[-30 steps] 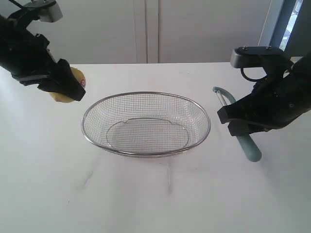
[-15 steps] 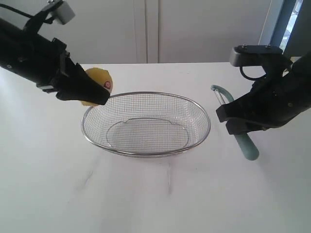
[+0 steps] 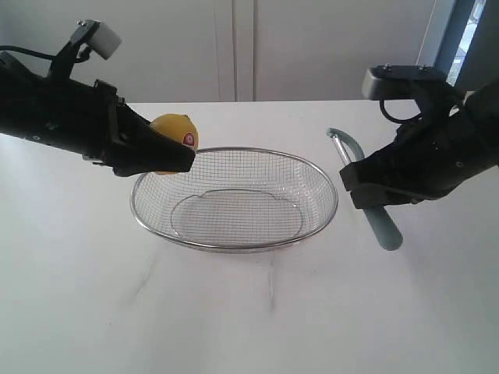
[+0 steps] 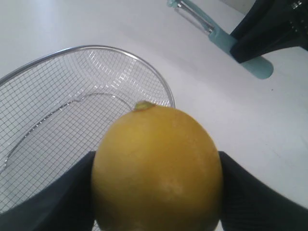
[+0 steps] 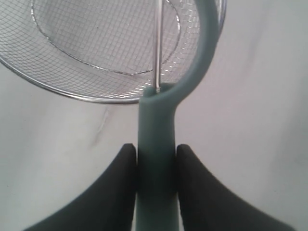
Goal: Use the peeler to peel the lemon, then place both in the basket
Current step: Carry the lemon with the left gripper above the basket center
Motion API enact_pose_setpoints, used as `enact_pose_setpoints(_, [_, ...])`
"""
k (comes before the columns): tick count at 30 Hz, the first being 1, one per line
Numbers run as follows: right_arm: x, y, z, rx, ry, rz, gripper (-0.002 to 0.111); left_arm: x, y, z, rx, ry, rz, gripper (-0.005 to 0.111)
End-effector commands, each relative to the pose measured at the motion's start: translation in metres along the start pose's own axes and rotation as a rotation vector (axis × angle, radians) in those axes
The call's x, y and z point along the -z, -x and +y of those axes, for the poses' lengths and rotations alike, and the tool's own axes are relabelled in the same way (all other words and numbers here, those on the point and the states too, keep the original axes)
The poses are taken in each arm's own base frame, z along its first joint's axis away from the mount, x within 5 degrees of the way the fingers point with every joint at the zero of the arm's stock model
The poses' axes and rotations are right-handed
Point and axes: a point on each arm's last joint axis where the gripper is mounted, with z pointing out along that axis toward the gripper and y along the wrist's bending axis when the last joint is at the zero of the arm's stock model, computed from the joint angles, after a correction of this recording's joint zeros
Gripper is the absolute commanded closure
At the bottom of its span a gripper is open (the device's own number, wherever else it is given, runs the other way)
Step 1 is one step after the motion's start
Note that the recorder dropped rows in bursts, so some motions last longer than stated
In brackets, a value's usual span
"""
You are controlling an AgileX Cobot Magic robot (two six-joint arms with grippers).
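Observation:
The yellow lemon (image 3: 175, 134) with its red sticker hangs in the air over the left rim of the wire mesh basket (image 3: 234, 199), and my left gripper (image 3: 173, 156) is shut on it. The lemon (image 4: 157, 168) fills the left wrist view between both fingers. My right gripper (image 3: 360, 192) is shut on the teal peeler (image 3: 365, 191), held right of the basket with its blade end raised toward the far side. In the right wrist view the peeler (image 5: 158, 159) runs between the fingers, its metal blade over the basket (image 5: 72, 91).
The white table (image 3: 249, 312) carries the basket in the middle. A white wall (image 3: 234, 47) stands behind it, with a window edge (image 3: 460, 39) at the far right.
My left gripper has carried the lemon to the right, from beside the basket to over its left rim. The right gripper with the peeler has shifted slightly left toward the basket.

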Motion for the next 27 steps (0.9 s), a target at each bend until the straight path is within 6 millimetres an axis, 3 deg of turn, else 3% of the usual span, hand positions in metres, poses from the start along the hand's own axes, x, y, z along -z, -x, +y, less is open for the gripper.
enact_pose_setpoints(1, [0.003, 0.002, 0.003, 0.019, 0.036, -0.034, 0.108, 0.002, 0.005, -0.007, -0.005, -0.037, -0.054, 0.107])
enact_pose_setpoints(11, [0.004, 0.004, 0.014, 0.049, 0.157, -0.059, 0.108, -0.001, 0.009, -0.015, -0.047, -0.102, -0.094, 0.107])
enact_pose_setpoints(20, [0.005, 0.005, 0.020, 0.021, 0.215, -0.066, 0.108, -0.033, 0.002, -0.025, -0.110, -0.185, -0.048, 0.107])
enact_pose_setpoints(27, [0.001, 0.005, 0.049, 0.049, 0.298, -0.074, 0.108, -0.034, 0.004, -0.024, -0.086, -0.181, -0.072, 0.107])
